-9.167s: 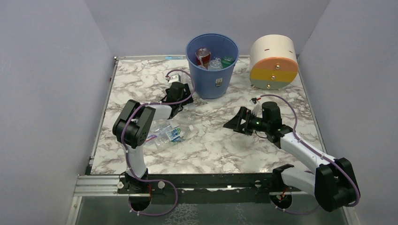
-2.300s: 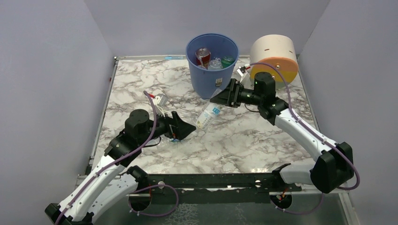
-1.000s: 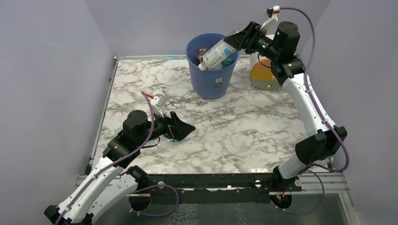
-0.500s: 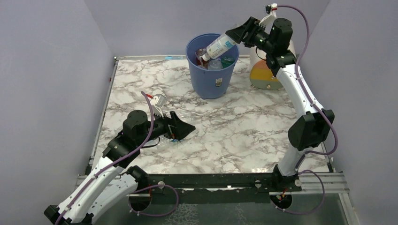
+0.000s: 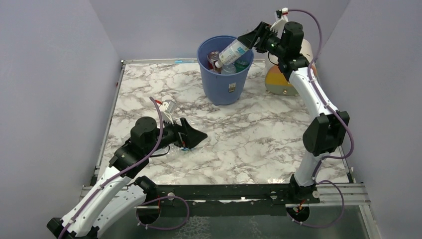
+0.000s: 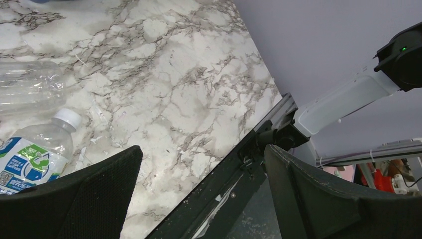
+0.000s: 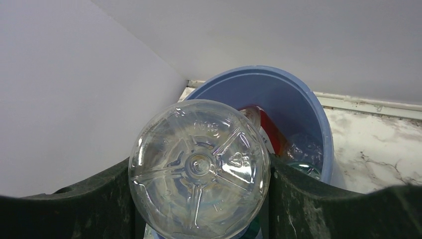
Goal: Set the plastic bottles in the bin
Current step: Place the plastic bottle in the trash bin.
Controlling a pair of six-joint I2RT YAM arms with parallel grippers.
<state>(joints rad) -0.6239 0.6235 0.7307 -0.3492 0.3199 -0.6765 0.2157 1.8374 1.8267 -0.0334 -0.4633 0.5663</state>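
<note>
A table (image 5: 259, 144) topped in white marble veined with grey is enclosed by 3 plain lavender-grey walls: the left wall (image 5: 50, 74), the back wall (image 5: 164, 25) and the right wall (image 5: 383, 84). An aluminium rail (image 5: 99, 196) is fixed along the table's near edge. Soft, even light is cast throughout.

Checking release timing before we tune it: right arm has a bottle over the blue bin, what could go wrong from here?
1. The bottle in the right gripper hangs tilted, cap down, its base near the bin rim; released now, it might clip the rim and fall outside.
2. Other bottles already lie in the bin; it may bounce off them.
3. The left gripper, open and raised, could nudge the white-capped bottle into rolling if lowered.
</note>
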